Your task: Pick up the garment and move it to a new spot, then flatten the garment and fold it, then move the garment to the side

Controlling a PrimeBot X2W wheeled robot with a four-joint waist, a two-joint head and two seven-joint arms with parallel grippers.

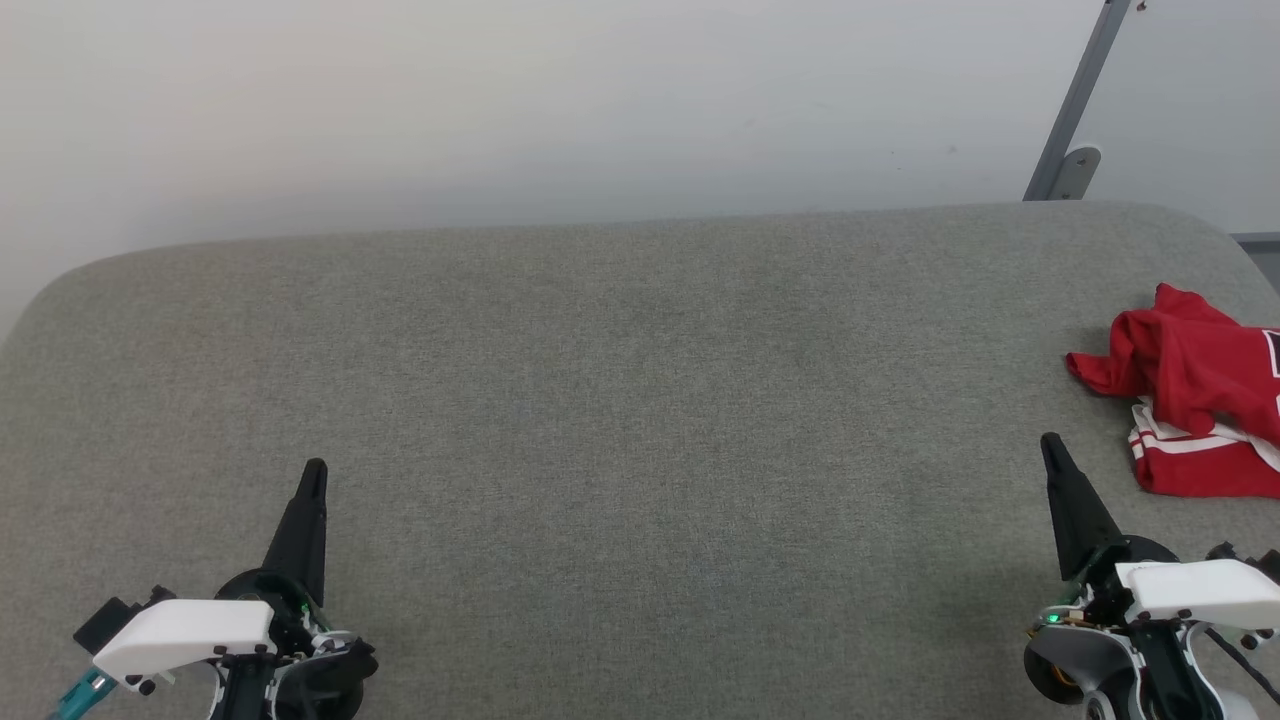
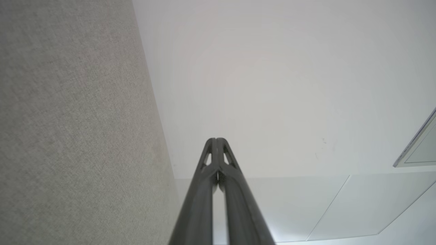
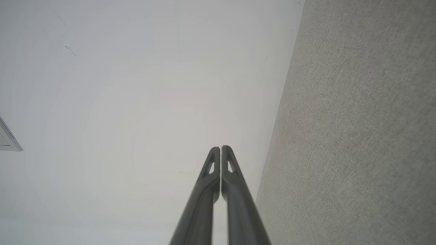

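One red garment (image 1: 1195, 390) lies bunched at the surface's (image 1: 640, 400) right edge while two hands hover, left hand (image 1: 314, 470) and right hand (image 1: 1050, 442) both pressed together.

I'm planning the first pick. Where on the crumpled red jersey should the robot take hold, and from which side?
On the red jersey, probably the bunched fold at its left end, approached from above-left by the right gripper, nearest but shut now. That fold seems to rise off the grey padded surface, offering cloth to pinch; the white-striped part lies flatter.
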